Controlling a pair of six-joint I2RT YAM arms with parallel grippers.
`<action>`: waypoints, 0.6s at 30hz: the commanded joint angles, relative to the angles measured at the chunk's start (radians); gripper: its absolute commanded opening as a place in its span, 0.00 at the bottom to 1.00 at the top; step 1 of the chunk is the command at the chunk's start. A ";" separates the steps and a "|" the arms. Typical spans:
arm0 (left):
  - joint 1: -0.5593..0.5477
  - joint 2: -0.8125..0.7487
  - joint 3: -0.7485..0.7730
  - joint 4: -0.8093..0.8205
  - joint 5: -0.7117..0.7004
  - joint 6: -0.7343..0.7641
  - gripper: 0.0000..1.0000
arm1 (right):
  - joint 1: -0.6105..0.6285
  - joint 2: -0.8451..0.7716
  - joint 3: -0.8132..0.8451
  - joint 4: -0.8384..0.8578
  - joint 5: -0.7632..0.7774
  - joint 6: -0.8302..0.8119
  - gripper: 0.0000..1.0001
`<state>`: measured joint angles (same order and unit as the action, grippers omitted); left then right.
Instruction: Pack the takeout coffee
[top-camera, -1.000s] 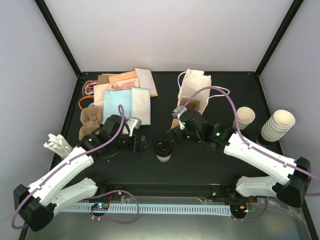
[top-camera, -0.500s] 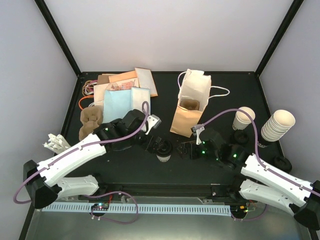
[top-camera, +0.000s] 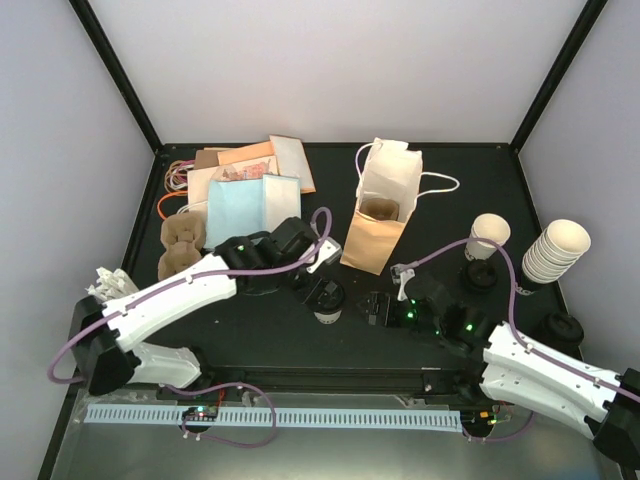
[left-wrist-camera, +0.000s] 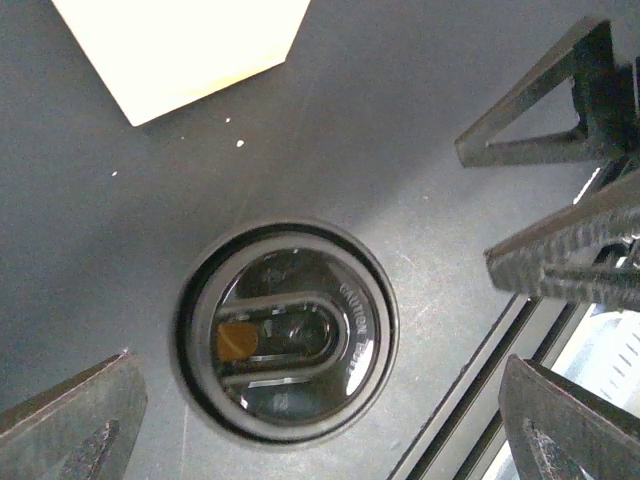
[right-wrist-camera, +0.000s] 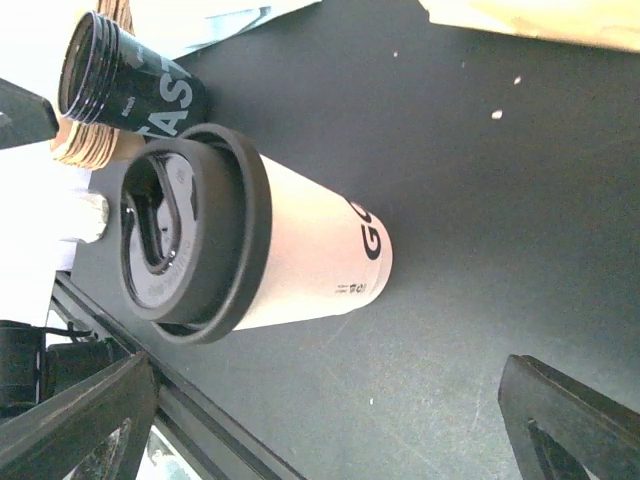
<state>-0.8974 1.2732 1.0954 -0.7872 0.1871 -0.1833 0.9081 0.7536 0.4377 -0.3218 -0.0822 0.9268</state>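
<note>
cup (right-wrist-camera: 310, 265) lettering: curls out of sight past "GO" | pale paper corner (left-wrist-camera: 180, 45) beyond cup: cropped up top | lid (left-wrist-camera: 290, 340) print: too blurry tbh

Takeout coffee (top-camera: 327, 299) before paper bag (top-camera: 372, 240)

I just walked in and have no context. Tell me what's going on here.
Both arms are at the takeout coffee, which stands upright mid-table with its lid on. The left gripper hovers open directly above it. The right gripper sits open, low beside it. Neither holds it. A tan paper bag stands open behind.
</note>
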 joint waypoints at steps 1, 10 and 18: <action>-0.034 0.095 0.092 -0.073 -0.007 0.033 0.99 | -0.001 0.002 -0.040 0.150 -0.061 0.078 0.96; -0.072 0.227 0.148 -0.125 -0.113 0.002 0.98 | -0.002 0.005 -0.068 0.174 -0.056 0.118 0.93; -0.076 0.235 0.165 -0.149 -0.142 -0.002 0.91 | -0.001 -0.008 -0.139 0.269 -0.068 0.192 0.87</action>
<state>-0.9646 1.4887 1.2263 -0.8734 0.0776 -0.1757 0.9081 0.7616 0.3107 -0.1253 -0.1444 1.0771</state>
